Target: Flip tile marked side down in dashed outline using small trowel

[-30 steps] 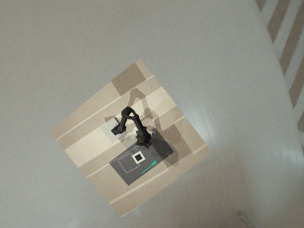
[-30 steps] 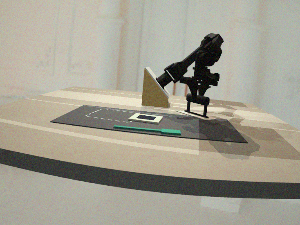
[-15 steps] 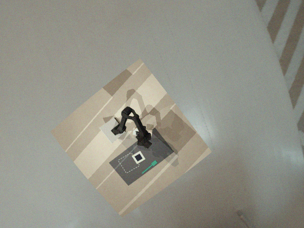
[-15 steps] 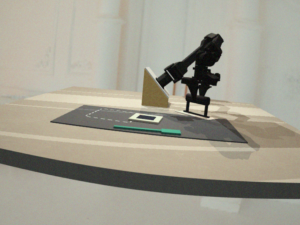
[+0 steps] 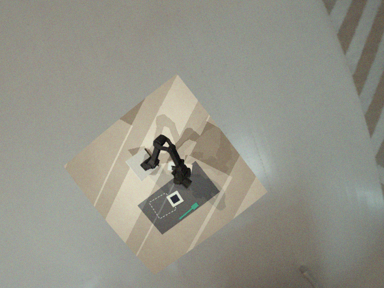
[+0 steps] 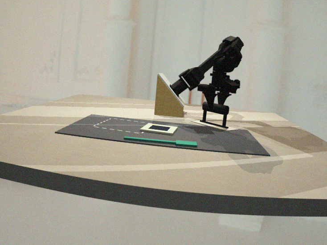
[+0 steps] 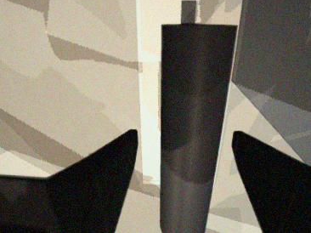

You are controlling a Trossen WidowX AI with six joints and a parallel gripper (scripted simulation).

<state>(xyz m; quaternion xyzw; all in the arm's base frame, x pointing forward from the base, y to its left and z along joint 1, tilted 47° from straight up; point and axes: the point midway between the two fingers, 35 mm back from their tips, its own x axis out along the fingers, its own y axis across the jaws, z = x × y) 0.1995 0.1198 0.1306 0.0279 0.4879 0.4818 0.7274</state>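
- Looking at the claw [image 5: 174, 170] [image 6: 216, 103] [image 7: 184, 137] first: it's open pretty wide, a finger either side of the trowel's black handle [image 6: 215, 108] [image 7: 195, 89], with gaps showing on both sides up close, so nothing's gripped
- The trowel itself is handle-up, two thin posts running down to a flat pale blade [image 5: 170, 165] [image 6: 214, 125] [image 7: 149, 153] near the mat's back edge; can't tell if it overlaps the mat
- Tile's [image 5: 175, 199] [image 6: 158, 128] lying flat on the dark mat [image 5: 205, 188] [image 6: 81, 130], marked side up, one end poking over the dashed outline [image 5: 154, 210] [image 6: 102, 122], so it's unflipped and mostly outside
- Green paddle-shaped thing [image 5: 194, 206] [image 6: 186, 143] is lying flat near the mat's front edge, apart from the tile
- Arm [image 5: 160, 142] [image 6: 231, 46] bends over from a sloped wedge mount [image 6: 166, 103] on the table [image 5: 128, 204] [image 6: 136, 168]
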